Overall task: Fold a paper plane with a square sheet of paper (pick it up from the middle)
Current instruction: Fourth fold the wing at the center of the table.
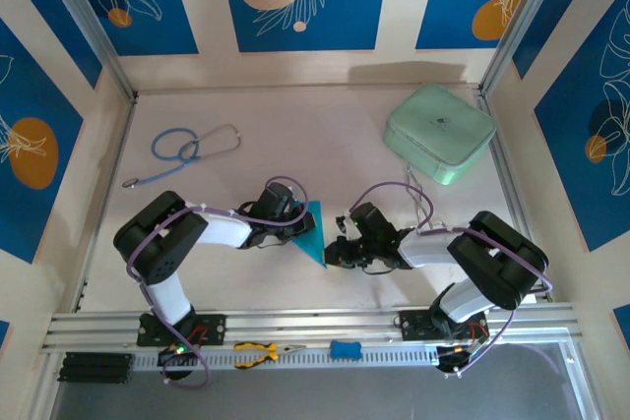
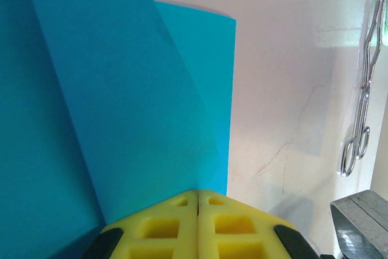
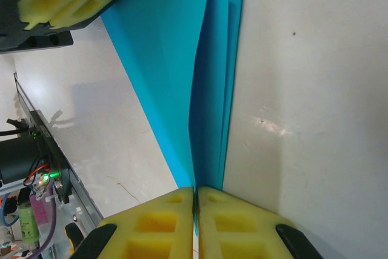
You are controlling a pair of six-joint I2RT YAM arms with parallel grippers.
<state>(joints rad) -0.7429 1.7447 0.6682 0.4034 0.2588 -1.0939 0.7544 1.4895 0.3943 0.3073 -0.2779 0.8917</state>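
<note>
Paper (image 1: 315, 232) sat near the middle of the counter (image 1: 295, 125), towards its near edge, caught between the two hands and already creased into a slim triangle. The left hand (image 2: 198, 195) was closed, its yellow pads pressed together on the paper's near-left side, with one flap rising from the pinch and leaning over a flatter layer beneath. The right hand (image 3: 195, 191) was still slightly open, its fingers around the narrow end where several layers met in a thin stack.

The step looked like forming or tightening a long fold, with each hand at one end. To do it well, both pinches would need to be firm while the hands moved together, since pulling apart could tear so thin a sheet and pushing inward could buckle it. The raised flap should be brought down so its edge met the layer below before any pressure set the crease. Any twist at the right hand would likely skew the stacked layers at the tip.

From above, the long axis ran from far to near, leaning slightly right at the near end. The broad end faced the far side and the pointed tip faced near, just by the right hand. A mint-green case (image 1: 439, 133) stood well apart, far and right.
</note>
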